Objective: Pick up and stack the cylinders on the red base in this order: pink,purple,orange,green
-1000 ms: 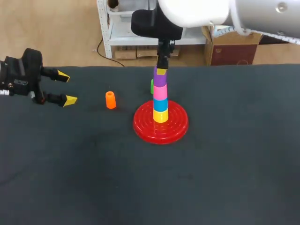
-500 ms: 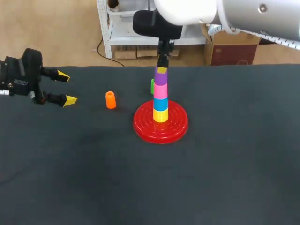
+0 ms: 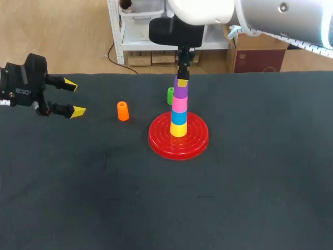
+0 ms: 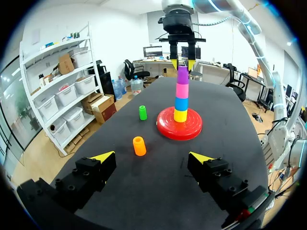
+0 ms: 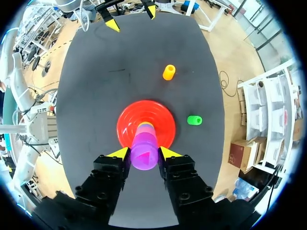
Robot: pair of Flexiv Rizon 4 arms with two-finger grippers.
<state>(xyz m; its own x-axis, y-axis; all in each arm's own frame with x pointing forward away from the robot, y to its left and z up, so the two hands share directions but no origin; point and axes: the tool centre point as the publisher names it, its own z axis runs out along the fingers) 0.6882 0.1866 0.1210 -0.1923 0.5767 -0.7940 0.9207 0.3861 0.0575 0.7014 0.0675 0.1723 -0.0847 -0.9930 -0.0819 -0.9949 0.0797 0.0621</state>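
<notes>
My left end effector (image 3: 74, 98) hangs over the far left part of the dark bench (image 3: 234, 198). Its two yellow-tipped fingers are spread wide with nothing between them. In the left wrist view (image 4: 152, 156) the fingers frame bare bench (image 4: 158, 191).

Right of it, well apart, the small orange plastic cylinder (image 3: 123, 111) stands upright on the bench. It is ahead of my left end effector in that wrist view (image 4: 139, 146).

Further right and farther back stands the small green plastic cylinder (image 3: 170, 95), also upright (image 4: 143, 112). It is just beyond the far left rim of the round, ridged red plastic base (image 3: 156, 140) and does not touch it.

On the middle of the red base (image 4: 165, 129) a stack rises. A yellow cylinder (image 3: 178, 129) is at the bottom, then a blue cylinder (image 3: 179, 117), a pink cylinder (image 3: 179, 104) and a purple cylinder (image 3: 180, 91) on top. The stack stands nearly straight.

My right arm comes in from the far right, and my right end effector (image 3: 181, 82) points down at the top of the purple cylinder (image 4: 183, 75). In the right wrist view (image 5: 144, 153) its yellow tips sit close on either side of the purple top (image 5: 144, 152). The left wrist view shows a thin gap on each side, so the fingers are narrowly parted and not clamping it. In that same right wrist view the green cylinder (image 5: 194, 120) and the orange cylinder (image 5: 169, 72) stand beyond the red base (image 5: 127, 124) on the bench (image 5: 96, 72).
</notes>
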